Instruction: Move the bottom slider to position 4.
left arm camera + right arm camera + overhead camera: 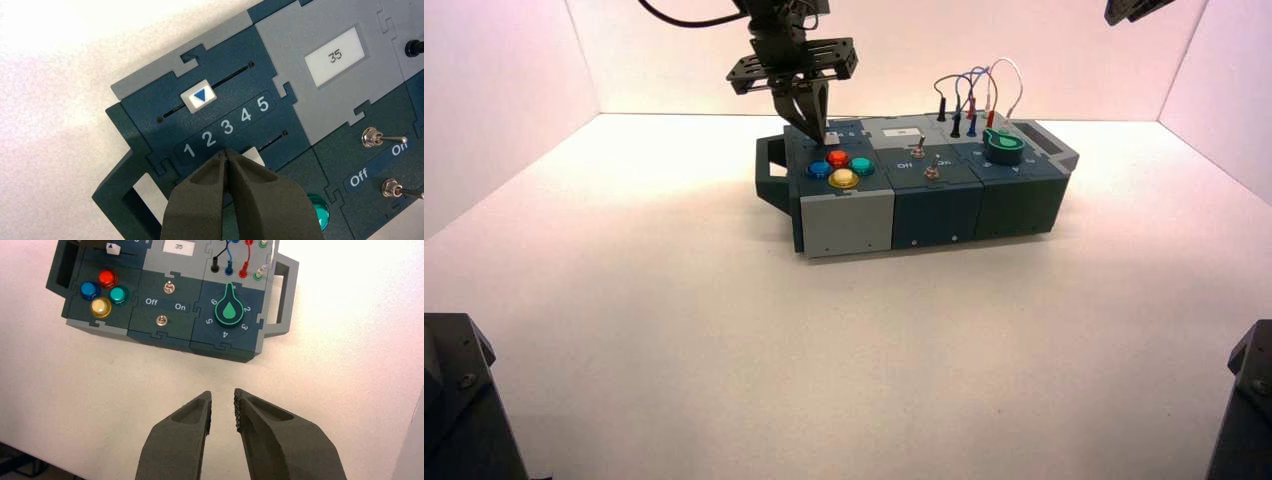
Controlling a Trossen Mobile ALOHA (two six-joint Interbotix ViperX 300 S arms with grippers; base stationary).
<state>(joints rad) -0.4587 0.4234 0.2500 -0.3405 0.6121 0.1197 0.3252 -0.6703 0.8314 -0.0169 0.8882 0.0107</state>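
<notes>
My left gripper (227, 152) is shut with nothing between its fingers, its tips down on the box (844, 215) at the bottom slider's track, just below the printed numerals 2 and 3. The bottom slider (253, 156) is a white knob, partly hidden behind the fingers, right beside the tips on the side of the higher numerals. Position 4 (245, 114) is a white numeral in the row 1 to 5 between the two tracks. In the high view the left gripper (816, 128) reaches down onto the box's back left corner. My right gripper (222, 410) hangs open, high above the table in front of the box.
The second track's white knob with a blue triangle (199, 96) sits above numerals 2 and 3. A small display (335, 55) reads 35. Two toggle switches (372, 137) flank the Off/On label. Coloured round buttons (839, 168), a green knob (1003, 146) and plugged wires (972, 95) fill the box top.
</notes>
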